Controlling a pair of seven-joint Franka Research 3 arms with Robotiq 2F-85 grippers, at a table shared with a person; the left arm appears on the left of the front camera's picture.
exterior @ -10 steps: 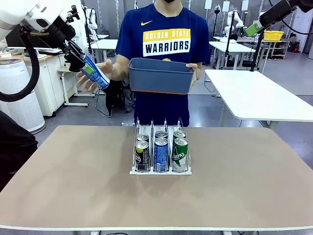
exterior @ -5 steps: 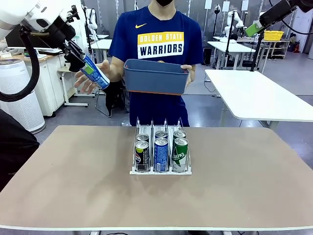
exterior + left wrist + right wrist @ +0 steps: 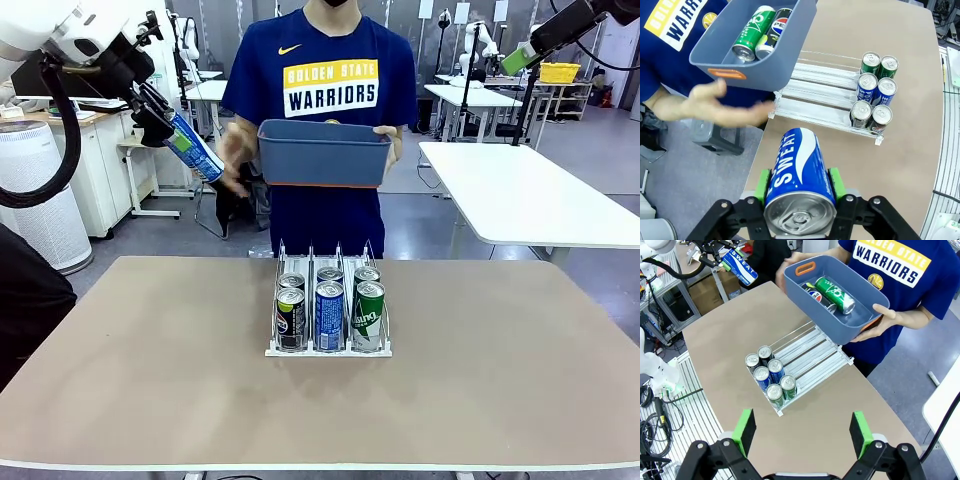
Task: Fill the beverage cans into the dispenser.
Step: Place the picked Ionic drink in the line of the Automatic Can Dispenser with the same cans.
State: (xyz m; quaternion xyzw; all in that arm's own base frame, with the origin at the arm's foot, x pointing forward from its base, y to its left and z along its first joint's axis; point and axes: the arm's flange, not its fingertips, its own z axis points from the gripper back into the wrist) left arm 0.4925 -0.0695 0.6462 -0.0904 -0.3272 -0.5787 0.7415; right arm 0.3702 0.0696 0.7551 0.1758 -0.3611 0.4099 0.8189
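My left gripper (image 3: 152,108) is raised at the far left, shut on a blue beverage can (image 3: 193,148) marked SWEAT. In the left wrist view this can (image 3: 797,172) sits between the green pads (image 3: 762,184). The clear dispenser (image 3: 311,258) stands mid-table with several cans (image 3: 329,315) at its near end: black, blue and green. Its far lane ends (image 3: 812,90) are bare. A person holds a blue-grey bin (image 3: 325,153) above the far edge, with a green can (image 3: 751,31) and a black Pepsi can (image 3: 777,27) lying in it. High at the right, my right gripper (image 3: 802,432) is open and holds nothing.
The person's free hand (image 3: 715,102) hovers between the bin and the held can, off the table's far-left edge. The brown tabletop (image 3: 150,360) is bare on both sides of the dispenser. A white table (image 3: 520,200) stands behind at the right.
The person's free hand, earlier right by the held blue can, has drawn back toward the bin. The bin shifted slightly. Neither gripper has moved.
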